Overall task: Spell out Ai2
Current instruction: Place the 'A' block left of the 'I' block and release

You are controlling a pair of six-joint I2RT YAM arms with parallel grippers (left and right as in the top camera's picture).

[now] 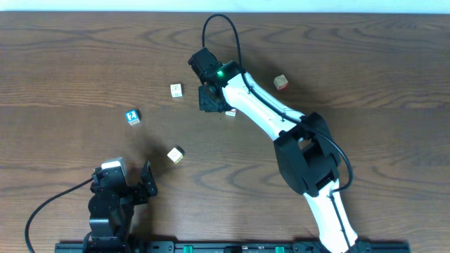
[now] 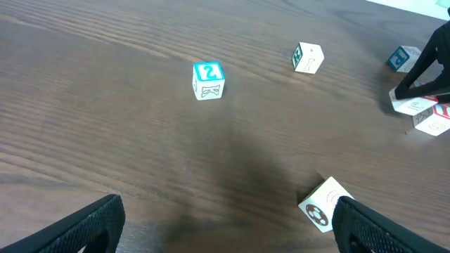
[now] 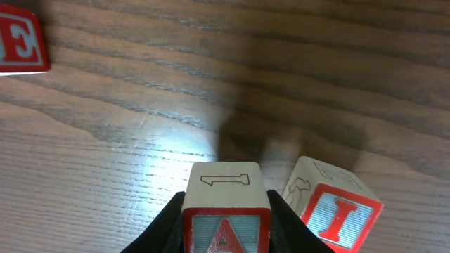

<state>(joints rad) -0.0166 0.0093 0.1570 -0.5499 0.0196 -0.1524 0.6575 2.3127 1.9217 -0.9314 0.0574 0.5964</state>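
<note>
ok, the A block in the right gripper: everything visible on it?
The A block is a pale wooden cube, square to the right wrist camera. Top face: thin outline drawing. Near face: red border, red A on light blue, cropped by the frame. The right gripper clamps its sides; the tilted I block sits close beside.

We take the dark wood-grain table (image 1: 70, 56) as the carrying surface. Loose blocks lie directly on it, spread well apart. Overhead view, pos. as seen: blue 2 block (image 1: 133, 117) left of ctr.; pale block (image 1: 176, 91) up and to its right; angled block (image 1: 175, 154) below both; reddish block (image 1: 281, 81) at far right. Right wrist view: I block (image 3: 337, 211) and, well apart, E block (image 3: 21, 46). A block (image 3: 226, 211) sits just beside the I block; we cannot confirm its contact w/ the table.
</note>
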